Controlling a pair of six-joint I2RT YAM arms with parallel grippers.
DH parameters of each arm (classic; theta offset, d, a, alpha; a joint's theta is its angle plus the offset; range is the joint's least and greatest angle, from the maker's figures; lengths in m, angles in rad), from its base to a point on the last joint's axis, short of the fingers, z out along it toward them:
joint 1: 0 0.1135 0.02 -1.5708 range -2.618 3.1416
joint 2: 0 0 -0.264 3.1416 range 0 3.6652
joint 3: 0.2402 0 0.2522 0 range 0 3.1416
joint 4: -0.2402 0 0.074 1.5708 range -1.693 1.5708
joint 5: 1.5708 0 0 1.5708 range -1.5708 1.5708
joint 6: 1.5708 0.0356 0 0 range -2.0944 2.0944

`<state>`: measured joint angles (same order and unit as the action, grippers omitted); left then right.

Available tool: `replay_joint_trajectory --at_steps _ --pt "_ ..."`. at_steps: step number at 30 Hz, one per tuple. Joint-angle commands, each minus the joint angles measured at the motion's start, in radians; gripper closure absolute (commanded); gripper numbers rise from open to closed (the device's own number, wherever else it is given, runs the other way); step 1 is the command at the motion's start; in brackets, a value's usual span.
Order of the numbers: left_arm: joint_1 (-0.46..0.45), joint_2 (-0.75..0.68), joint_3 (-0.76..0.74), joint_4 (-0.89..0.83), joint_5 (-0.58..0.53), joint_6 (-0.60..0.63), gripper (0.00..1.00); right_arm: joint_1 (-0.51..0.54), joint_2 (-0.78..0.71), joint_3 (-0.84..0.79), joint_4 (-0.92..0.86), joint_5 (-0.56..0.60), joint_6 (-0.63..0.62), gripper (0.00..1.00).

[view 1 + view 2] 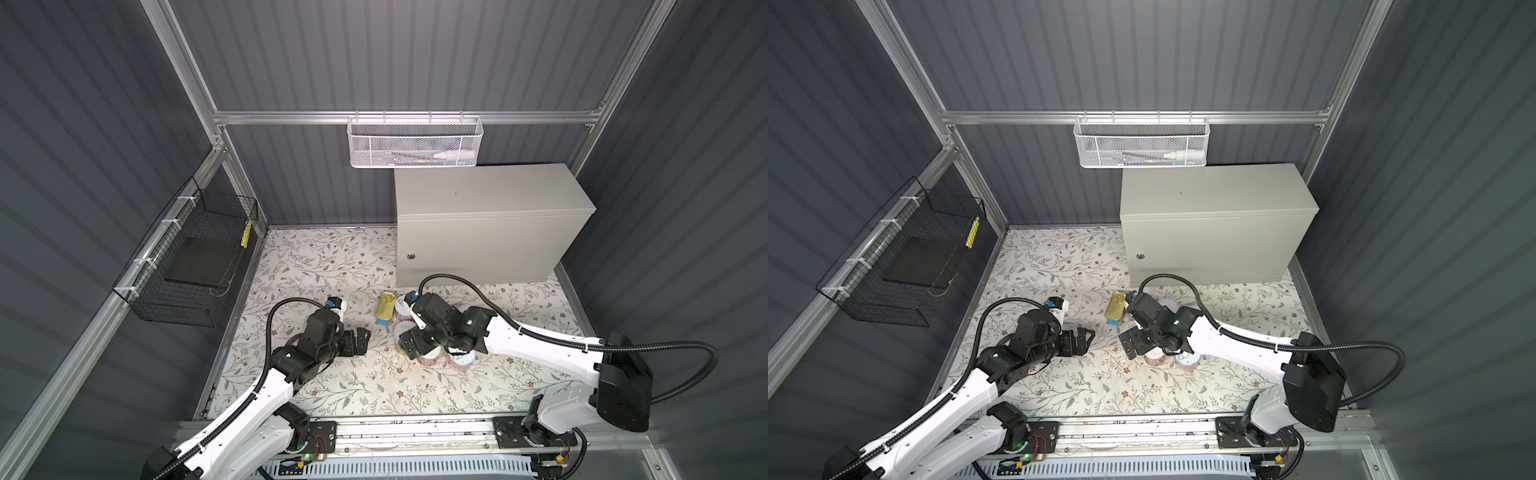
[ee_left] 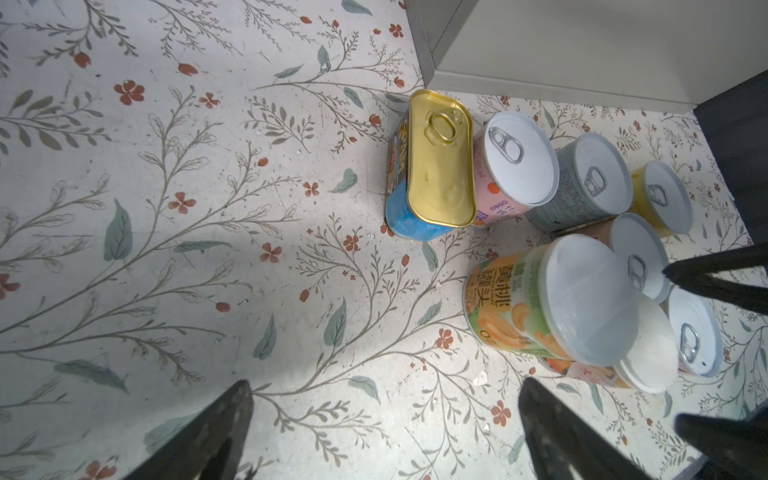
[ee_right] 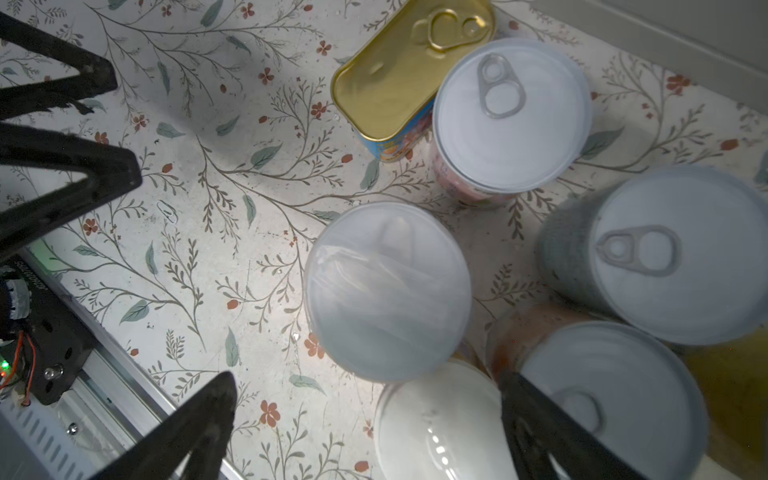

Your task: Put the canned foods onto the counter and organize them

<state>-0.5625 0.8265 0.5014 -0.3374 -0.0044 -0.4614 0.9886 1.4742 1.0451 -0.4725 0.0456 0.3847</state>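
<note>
The cans (image 2: 519, 162) stand upright in a tight cluster on the flowered table (image 1: 332, 266), just in front of the grey cabinet (image 1: 478, 195), with the gold-topped tin (image 2: 440, 166) at the cluster's edge. The left tool (image 2: 386, 384) and the right tool (image 3: 365, 376) are both spread wide and hold nothing, the right one poised above the plastic-capped can (image 3: 386, 291). The cans look stiff, smooth-sided and probably weighty, so I would clamp each round wall at mid-height, not the cap or pull-ring, starting with an outer one.
</note>
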Motion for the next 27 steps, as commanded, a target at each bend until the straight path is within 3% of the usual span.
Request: replay_joint_trajectory --at_steps 1,5,13,21,27 --pt "-0.002 -0.019 -0.017 -0.010 -0.025 -0.008 0.00 0.020 0.047 0.042 0.005 0.025 -0.007 0.03" --pt "-0.002 -0.022 -0.028 -0.017 -0.038 -0.008 0.00 0.043 0.122 0.091 -0.051 0.108 -0.021 0.06" --pt "-0.002 -0.056 -0.063 -0.009 -0.055 -0.025 0.00 0.053 0.202 0.122 -0.069 0.143 -0.012 0.15" --pt "-0.002 -0.076 -0.068 -0.029 -0.077 0.003 0.00 0.052 0.250 0.139 -0.069 0.181 -0.011 0.13" --pt "-0.002 -0.065 -0.084 -0.011 -0.073 0.007 0.00 0.052 0.260 0.139 -0.029 0.167 -0.006 0.19"
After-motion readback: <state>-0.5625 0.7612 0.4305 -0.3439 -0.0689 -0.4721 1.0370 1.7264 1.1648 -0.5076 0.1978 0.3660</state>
